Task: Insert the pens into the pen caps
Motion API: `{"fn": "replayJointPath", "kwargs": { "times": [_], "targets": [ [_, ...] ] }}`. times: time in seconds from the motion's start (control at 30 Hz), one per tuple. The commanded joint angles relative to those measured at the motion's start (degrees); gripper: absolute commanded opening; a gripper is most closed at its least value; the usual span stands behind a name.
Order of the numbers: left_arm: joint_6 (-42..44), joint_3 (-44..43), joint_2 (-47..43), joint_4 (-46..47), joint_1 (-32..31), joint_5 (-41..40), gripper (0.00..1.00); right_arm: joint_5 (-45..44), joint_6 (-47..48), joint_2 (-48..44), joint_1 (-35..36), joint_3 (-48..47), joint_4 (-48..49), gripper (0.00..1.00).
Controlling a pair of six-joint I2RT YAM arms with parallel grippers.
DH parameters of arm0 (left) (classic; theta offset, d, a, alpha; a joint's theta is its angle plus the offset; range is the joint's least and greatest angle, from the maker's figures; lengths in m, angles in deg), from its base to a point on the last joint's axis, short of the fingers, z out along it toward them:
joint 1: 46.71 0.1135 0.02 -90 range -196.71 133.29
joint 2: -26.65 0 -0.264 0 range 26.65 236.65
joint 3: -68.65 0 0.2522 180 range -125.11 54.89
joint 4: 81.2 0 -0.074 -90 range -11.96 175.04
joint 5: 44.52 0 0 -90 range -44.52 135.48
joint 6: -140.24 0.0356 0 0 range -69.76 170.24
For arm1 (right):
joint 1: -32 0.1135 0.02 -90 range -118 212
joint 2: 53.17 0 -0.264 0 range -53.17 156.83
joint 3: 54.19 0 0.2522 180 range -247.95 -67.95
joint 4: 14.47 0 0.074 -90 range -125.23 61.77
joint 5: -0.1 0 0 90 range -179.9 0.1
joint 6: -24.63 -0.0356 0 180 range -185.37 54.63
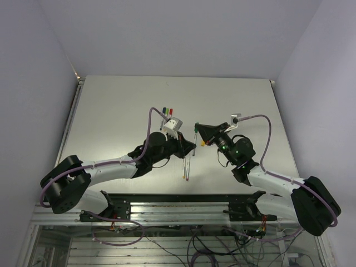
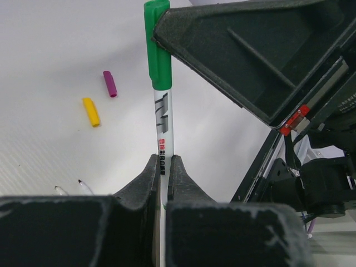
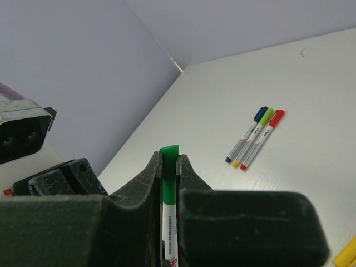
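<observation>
A white pen with a green cap is held between both grippers above the table middle (image 1: 195,135). My left gripper (image 2: 163,161) is shut on the pen's white barrel (image 2: 164,128). My right gripper (image 3: 168,158) is shut on the green cap (image 3: 168,167), which sits over the pen's end (image 2: 157,50). In the top view the left gripper (image 1: 190,146) and right gripper (image 1: 197,128) are a little apart along the pen. A yellow cap (image 2: 91,111) and a purple cap (image 2: 109,83) lie loose on the table. Two uncapped pens (image 1: 186,167) lie near the front.
Three capped pens (image 3: 256,138) with blue, yellow-green and red caps lie side by side at the back (image 1: 167,111). The yellow cap also shows below the right gripper (image 1: 203,143). Walls stand close on the left, right and back.
</observation>
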Motion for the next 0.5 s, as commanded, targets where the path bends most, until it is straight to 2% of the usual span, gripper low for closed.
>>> {"fn": "replayJointPath", "kwargs": {
  "times": [0.0, 0.3, 0.43, 0.47],
  "targets": [
    [2.0, -3.9, -2.6, 13.9, 2.4, -6.2, 0.07, 3.9, 2.6, 1.5, 3.4, 1.0, -14.1, 0.00],
    [4.1, -5.0, -4.3, 11.9, 2.5, -7.7, 0.07, 1.8, 3.1, 3.7, 5.4, 0.0, -16.1, 0.00],
    [3.5, -4.6, -3.8, 10.2, 2.6, -7.5, 0.07, 0.6, 4.8, 4.7, 5.5, -4.1, -18.8, 0.00],
    [3.4, -4.4, -3.7, 9.5, 2.5, -7.6, 0.07, 0.2, 5.5, 4.7, 5.4, -5.3, -20.2, 0.03]
  ]
}}
